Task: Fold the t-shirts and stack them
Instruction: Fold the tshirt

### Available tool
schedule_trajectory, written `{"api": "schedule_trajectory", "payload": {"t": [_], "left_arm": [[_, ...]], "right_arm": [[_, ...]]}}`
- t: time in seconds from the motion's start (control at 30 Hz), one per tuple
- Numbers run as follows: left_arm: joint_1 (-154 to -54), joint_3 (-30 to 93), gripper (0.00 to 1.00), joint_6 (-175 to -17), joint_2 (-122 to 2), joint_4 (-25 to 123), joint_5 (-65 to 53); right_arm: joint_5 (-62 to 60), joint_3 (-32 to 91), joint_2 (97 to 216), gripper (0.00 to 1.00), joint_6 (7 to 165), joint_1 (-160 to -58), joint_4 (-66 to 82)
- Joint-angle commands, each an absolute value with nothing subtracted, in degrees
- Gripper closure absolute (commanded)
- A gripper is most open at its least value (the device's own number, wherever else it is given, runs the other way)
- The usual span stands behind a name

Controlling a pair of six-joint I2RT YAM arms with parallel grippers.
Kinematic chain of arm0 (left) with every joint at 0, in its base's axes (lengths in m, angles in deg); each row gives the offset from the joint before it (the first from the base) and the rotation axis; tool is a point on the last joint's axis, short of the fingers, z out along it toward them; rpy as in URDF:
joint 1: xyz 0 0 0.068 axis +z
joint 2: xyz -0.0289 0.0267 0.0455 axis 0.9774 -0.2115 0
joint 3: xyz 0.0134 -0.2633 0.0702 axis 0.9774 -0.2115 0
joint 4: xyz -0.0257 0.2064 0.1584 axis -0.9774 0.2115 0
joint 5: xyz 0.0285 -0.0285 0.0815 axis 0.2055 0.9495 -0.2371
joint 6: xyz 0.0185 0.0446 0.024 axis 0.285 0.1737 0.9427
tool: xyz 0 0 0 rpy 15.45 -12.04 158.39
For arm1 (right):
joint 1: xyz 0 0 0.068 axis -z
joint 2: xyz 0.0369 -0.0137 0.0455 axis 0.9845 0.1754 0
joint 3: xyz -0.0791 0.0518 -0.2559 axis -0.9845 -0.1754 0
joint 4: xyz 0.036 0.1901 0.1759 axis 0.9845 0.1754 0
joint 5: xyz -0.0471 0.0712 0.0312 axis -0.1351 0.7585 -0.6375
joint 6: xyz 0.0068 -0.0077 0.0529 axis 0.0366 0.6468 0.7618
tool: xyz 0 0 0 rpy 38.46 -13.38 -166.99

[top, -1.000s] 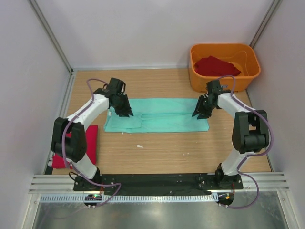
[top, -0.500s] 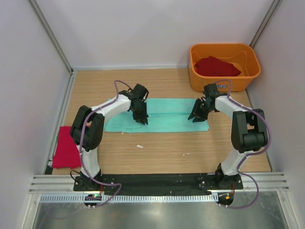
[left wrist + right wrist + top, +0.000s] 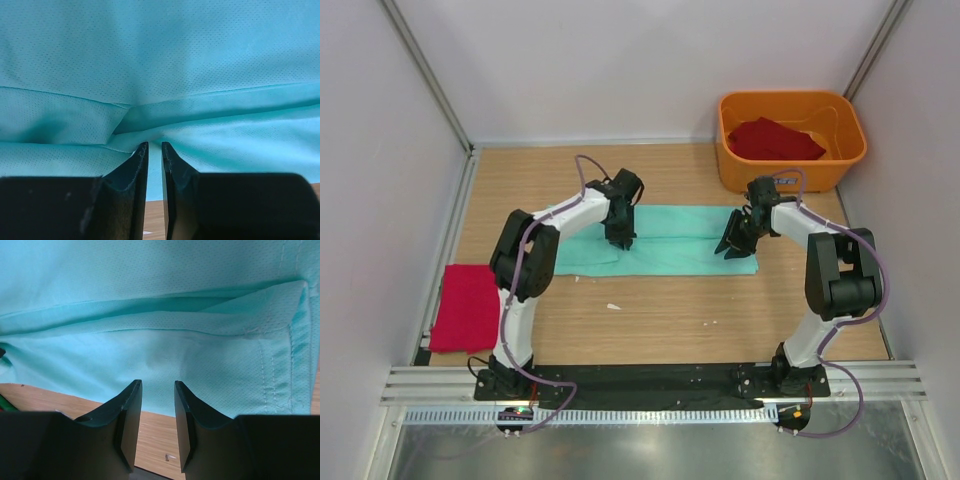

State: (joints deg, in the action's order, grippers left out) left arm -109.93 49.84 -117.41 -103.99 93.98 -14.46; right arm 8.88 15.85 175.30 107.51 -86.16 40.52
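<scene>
Left fingers (image 3: 134, 172) nearly together, tips at a crease junction in the teal shirt (image 3: 680, 245); can't tell if any cloth is nipped. Right fingers (image 3: 129, 415) apart, nothing between them, over the shirt's near edge by its stitched right end. Shirt is a strip with its long axis left-right on the table (image 3: 670, 320). Left fingers sit left of its centre, right fingers at its end. Top view gives layout only; the wrist views show creases and finger gaps. Next fold probably end-over-end.
</scene>
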Motion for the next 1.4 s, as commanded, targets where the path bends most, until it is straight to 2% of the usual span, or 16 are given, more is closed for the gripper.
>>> {"api": "schedule_trajectory", "payload": {"t": [0.0,0.23,0.4,0.47,0.5,0.6,0.77,1.03,1.37], "left_arm": [[-109.8,53.4,0.83,-115.1,-105.0,95.3,-17.3],[-109.8,55.4,0.84,-113.4,-107.8,95.6,-18.2],[-109.8,55.8,0.83,-112.4,-104.8,97.0,-18.8],[-109.8,56.4,0.8,-112.6,-101.6,97.8,-18.4],[-109.8,56.5,0.74,-112.7,-100.3,98.6,-18.1],[-109.8,56.6,0.65,-112.9,-95.3,99.9,-16.9],[-109.6,54.7,0.59,-113.1,-90.5,102.2,-16.8],[-106.2,37.9,0.68,-116.1,-86.3,95.9,-15.0],[-100.6,31.4,0.69,-117.1,-81.8,95.0,-15.6]], "right_arm": [[8.2,15.8,174.4,0.62,107.6,-86.1,40.0],[7.8,16.1,175.0,0.62,107.7,-86.1,39.9],[6.3,16.7,175.4,0.62,106.9,-86.1,40.5],[5.5,17.8,175.5,0.61,106.1,-86.1,41.5],[4.9,18.2,175.5,0.61,105.9,-86.1,41.9],[2.6,20.1,175.8,0.58,104.4,-86.1,43.4],[-0.9,23.1,177.2,0.49,102.0,-86.2,46.0],[-2.8,28.1,179.8,0.46,100.1,-86.9,46.9],[-11.8,25.6,184.2,0.48,101.4,-86.1,46.2]]}}
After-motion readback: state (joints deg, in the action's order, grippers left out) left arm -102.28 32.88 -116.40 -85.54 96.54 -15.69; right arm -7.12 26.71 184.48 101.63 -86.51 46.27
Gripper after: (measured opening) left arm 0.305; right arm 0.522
